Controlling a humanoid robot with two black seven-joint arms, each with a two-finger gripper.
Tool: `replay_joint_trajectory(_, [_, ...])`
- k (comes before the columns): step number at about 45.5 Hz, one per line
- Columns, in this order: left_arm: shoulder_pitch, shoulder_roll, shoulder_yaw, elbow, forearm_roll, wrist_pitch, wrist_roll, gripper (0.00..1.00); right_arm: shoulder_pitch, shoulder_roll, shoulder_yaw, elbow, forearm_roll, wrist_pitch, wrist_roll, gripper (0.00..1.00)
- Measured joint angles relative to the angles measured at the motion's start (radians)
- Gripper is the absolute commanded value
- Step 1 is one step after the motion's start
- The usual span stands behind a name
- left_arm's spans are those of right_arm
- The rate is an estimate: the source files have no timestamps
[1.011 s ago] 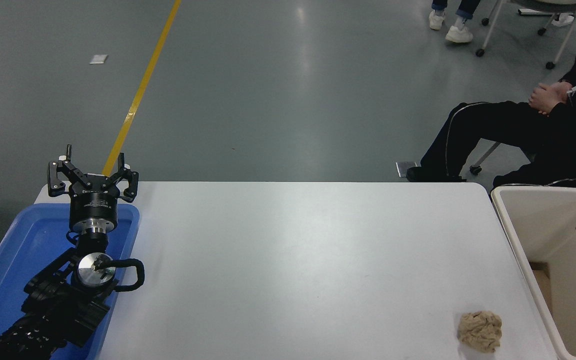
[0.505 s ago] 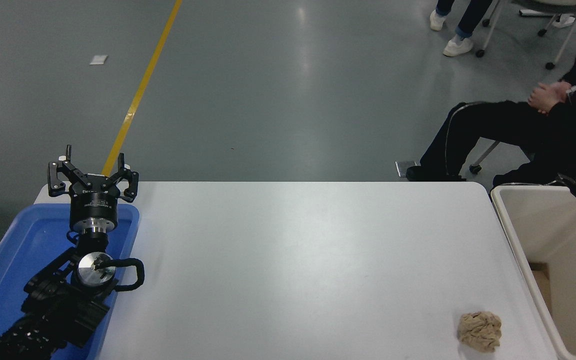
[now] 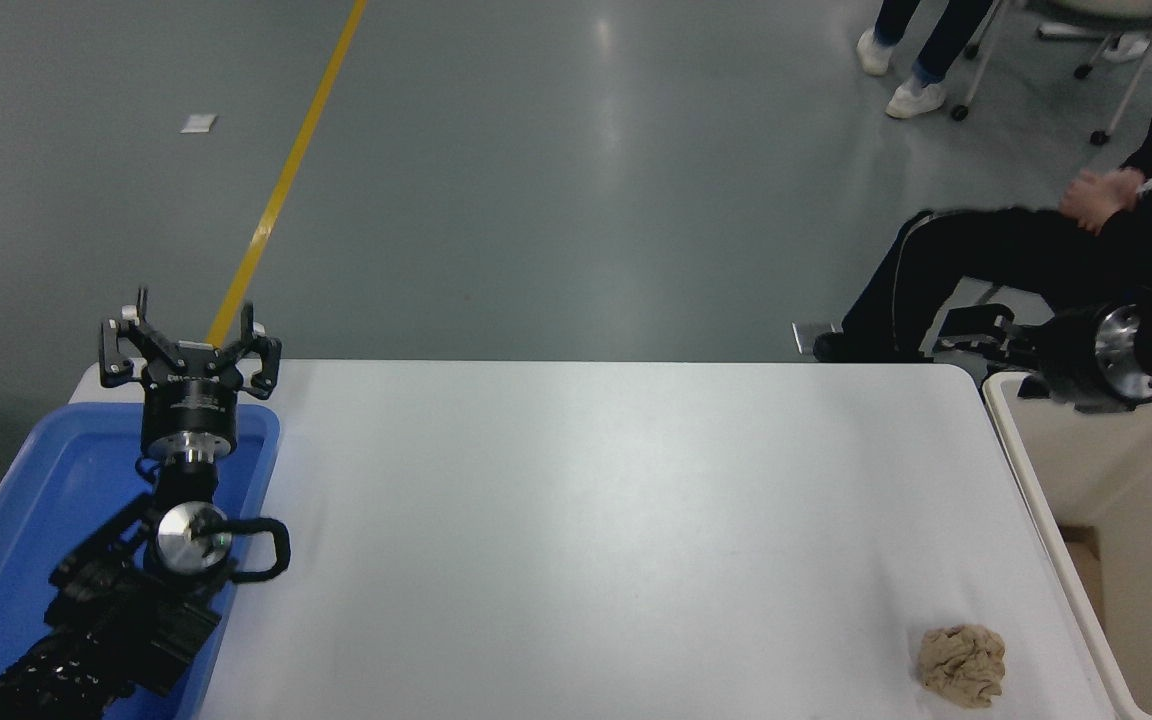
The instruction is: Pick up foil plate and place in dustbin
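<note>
Paper ball (image 3: pixel 961 665) near dustbin (image 3: pixel 1036 480), right hand (image 3: pixel 966 330) perhaps open

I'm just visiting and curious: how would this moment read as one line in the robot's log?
right gripper: above dustbin far rim, empty | left gripper: open, parked over blue tray | foil plate: not visible | paper ball: on table

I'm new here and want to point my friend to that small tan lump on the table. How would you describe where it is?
Start at the white table and go to its near right corner, beside the large cream plastic dustbin. There lies a small crumpled tan paper ball, alone on the tabletop. It is the only loose, wrinkled thing there, far from the blue plastic tray at the left.
</note>
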Motion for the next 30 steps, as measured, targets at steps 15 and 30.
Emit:
replay_joint_trajectory(15, [0.001,0.000,0.000,0.001,0.000,0.000,0.000,0.99,0.275,0.046,-0.060,0.149,-0.005,0.235,0.000,1.00])
replay_joint_trajectory(30, [0.001,0.000,0.000,0.000,0.000,0.000,0.000,0.99,0.398,0.044,-0.070,0.180,-0.006,0.484,-0.004,1.00])
